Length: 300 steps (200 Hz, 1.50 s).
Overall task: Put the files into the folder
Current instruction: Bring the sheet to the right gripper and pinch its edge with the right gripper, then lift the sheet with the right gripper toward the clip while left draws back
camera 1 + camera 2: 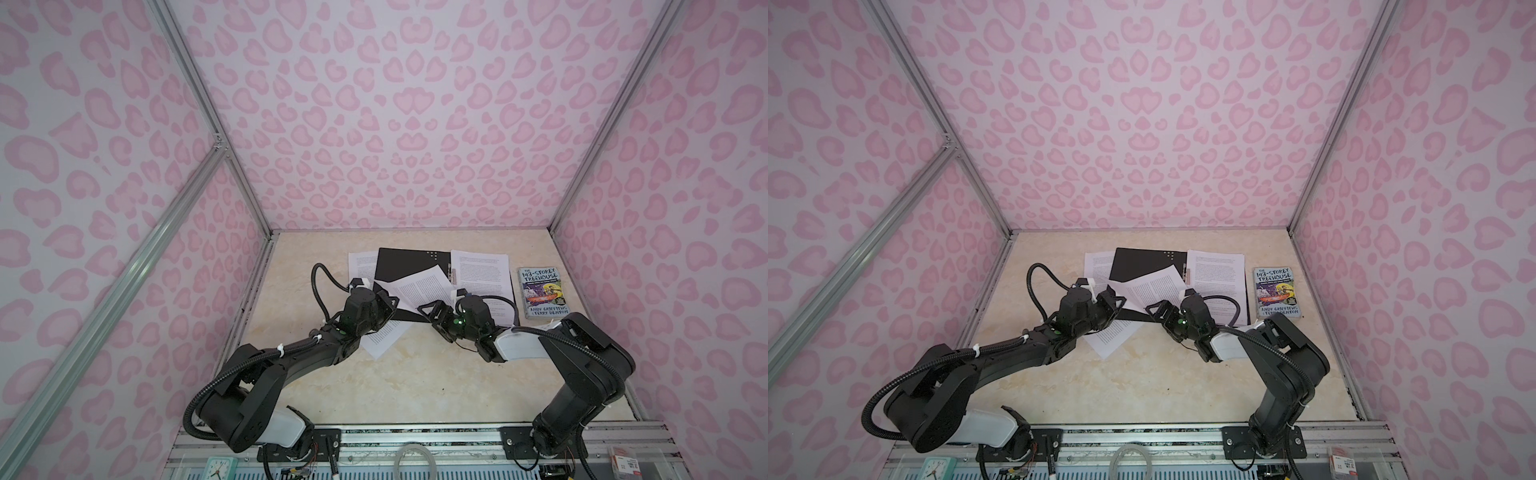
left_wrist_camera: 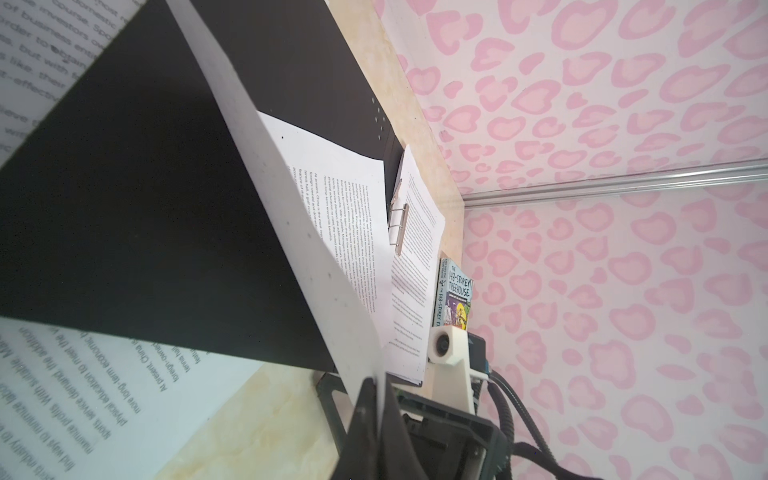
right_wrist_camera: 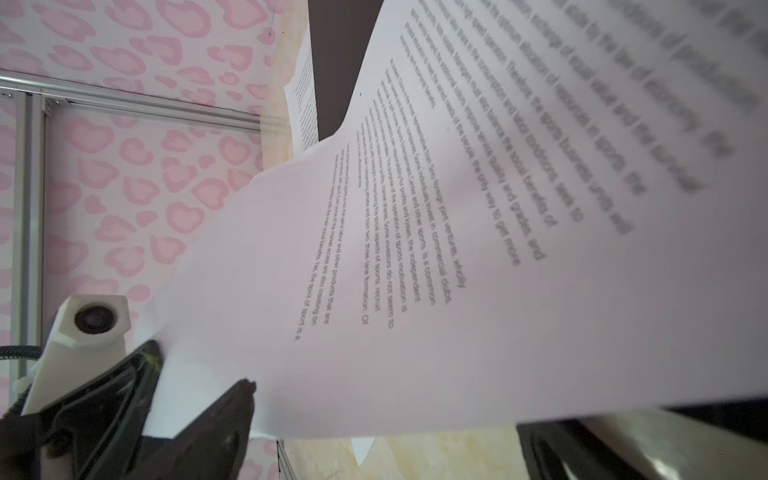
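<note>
The folder (image 1: 409, 262) lies open at the far middle of the table (image 1: 415, 382), black inside up. The files (image 1: 415, 291), white sheets with dense black text, lie on and around it. The left fingers (image 2: 368, 419) are clamped on one raised sheet. The right fingers (image 3: 552, 453) stand apart near it.
</note>
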Available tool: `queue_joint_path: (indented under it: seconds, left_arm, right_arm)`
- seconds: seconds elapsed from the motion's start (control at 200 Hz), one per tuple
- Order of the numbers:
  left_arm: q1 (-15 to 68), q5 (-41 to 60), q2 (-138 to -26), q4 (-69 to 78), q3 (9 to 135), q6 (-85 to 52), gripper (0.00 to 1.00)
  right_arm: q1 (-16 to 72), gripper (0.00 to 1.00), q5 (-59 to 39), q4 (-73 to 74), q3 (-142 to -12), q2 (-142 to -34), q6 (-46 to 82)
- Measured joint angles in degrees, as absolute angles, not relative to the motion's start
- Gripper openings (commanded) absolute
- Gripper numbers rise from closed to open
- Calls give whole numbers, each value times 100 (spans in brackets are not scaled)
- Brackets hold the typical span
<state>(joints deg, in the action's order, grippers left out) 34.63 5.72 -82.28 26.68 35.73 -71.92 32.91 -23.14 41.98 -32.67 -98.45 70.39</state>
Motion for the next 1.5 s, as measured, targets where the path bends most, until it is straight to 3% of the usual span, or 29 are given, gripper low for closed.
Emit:
queue_joint_path:
  seconds: [0.55,0.76,0.89,0.94,1.03,1.11,1.23,1.265,1.5]
  left_arm:
    - [3479,862,-8025,2891,3068,-7437,4]
    - [3479,873,-8012,3028,2926,-7494,5]
    - [3479,875,-7946,3052,2860,-7494,9]
    - [3479,875,-7913,3055,2845,-7494,13]
    - [3476,882,-7841,3052,2814,-7491,27]
    - [3457,913,-7712,3004,2799,-7426,52]
    - [3385,1026,-7349,2875,2803,-7155,81]
    - [3345,1050,-7220,2779,2821,-7017,100]
    - [3199,1133,-5940,1544,3251,-5848,97]
  right_arm:
    - [3601,59,-1435,6093,-3017,-10488,8191]
    - [3708,37,-1199,6436,-2985,-10665,8412]
    - [3791,9,-1074,6532,-2965,-10737,8501]
    - [3813,0,-1048,6569,-2965,-10733,8508]
    - [3839,0,-991,6442,-2965,-10582,8433]
    - [3857,0,-928,6182,-2967,-10243,8259]
    - [3857,0,-838,5365,-3070,-9463,7787]
    - [3854,0,-840,5015,-3166,-9240,7627]
    - [3555,0,-1271,2329,-4491,-8370,6075]
